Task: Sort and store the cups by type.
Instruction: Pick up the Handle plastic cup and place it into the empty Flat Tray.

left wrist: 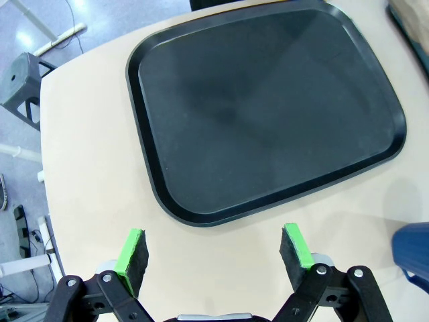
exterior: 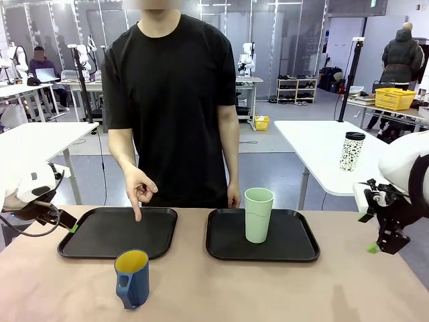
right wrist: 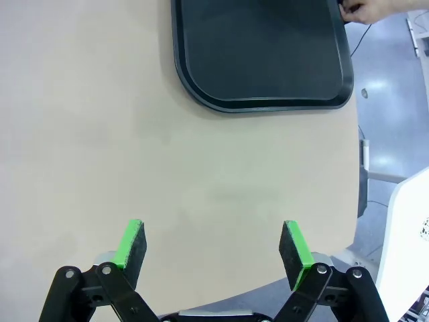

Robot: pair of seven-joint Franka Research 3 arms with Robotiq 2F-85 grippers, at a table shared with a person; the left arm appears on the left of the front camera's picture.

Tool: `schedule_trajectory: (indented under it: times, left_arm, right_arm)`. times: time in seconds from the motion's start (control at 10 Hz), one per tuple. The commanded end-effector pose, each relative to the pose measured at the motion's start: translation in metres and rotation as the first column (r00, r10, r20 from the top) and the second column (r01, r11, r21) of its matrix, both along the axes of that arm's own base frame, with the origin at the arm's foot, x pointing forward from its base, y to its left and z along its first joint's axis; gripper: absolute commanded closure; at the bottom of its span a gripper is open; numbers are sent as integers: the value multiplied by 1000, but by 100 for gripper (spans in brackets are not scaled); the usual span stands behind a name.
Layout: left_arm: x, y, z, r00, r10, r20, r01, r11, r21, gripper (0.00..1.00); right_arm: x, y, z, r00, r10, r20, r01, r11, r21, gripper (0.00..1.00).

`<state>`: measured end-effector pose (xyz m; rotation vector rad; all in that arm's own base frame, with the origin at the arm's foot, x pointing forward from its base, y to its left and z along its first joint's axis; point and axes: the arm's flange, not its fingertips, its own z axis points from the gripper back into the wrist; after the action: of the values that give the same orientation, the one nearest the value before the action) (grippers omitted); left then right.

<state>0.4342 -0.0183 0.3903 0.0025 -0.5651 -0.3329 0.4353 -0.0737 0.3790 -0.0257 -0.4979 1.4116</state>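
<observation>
A tall pale-green tumbler point(exterior: 258, 215) stands upright on the right black tray point(exterior: 295, 248). A dark-blue mug point(exterior: 132, 278) with a yellow inside and a handle sits on the table in front of the left black tray point(exterior: 94, 245); its blue edge point(left wrist: 415, 251) shows in the left wrist view. The person's hand point(exterior: 139, 191) points a finger down at the left tray. My left gripper point(left wrist: 214, 251) hangs open above the bare table just short of the left tray point(left wrist: 268, 107). Over the table's right side, my right gripper point(right wrist: 213, 247) is open too, short of the right tray point(right wrist: 261, 54).
A white black-speckled tumbler with a black lid point(exterior: 352, 151) stands on a white table behind at the right. The person stands at the far edge, a hand point(exterior: 234, 196) by the right tray. Bare tabletop lies between mug and right gripper.
</observation>
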Motion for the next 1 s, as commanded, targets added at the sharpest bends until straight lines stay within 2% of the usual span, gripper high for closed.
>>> schedule_trajectory:
  times: [0.0, 0.3, 0.4, 0.5, 0.6, 0.7, 0.8, 0.9]
  left_arm:
    - [0, 1, 1, 1000, -3, 6, 3, 1000, 0, 0]
    - [0, 0, 0, 1000, 0, 0, 0, 1000, 0, 0]
    - [6, 7, 1, 973, -226, 43, 225, 974, 40, 0]
    - [5, 11, 2, 918, -394, 43, 386, 913, 131, 0]
    - [5, 13, 0, 830, -555, -44, 553, 812, 187, 0]
    - [4, 12, 4, 757, -645, -106, 653, 736, 182, 0]
    - [-3, 11, 8, 660, -710, -245, 751, 625, 212, 0]
    - [-9, 4, 10, 548, -768, -331, 836, 506, 211, 0]
  right_arm:
    - [-1, -3, 2, 1000, -1, 8, 1, 1000, -6, 0]
    - [-1, -3, 2, 1000, -1, 8, 1, 1000, -6, 0]
    - [-1, -3, 2, 1000, -1, 8, 1, 1000, -6, 0]
    - [-1, -3, 2, 1000, -1, 8, 1, 1000, -6, 0]
    - [-1, -3, 2, 1000, -1, 8, 1, 1000, -6, 0]
    - [-1, -3, 2, 1000, -1, 8, 1, 1000, -6, 0]
    - [-1, -3, 2, 1000, -1, 8, 1, 1000, -6, 0]
    - [-1, -3, 2, 1000, -1, 8, 1, 1000, -6, 0]
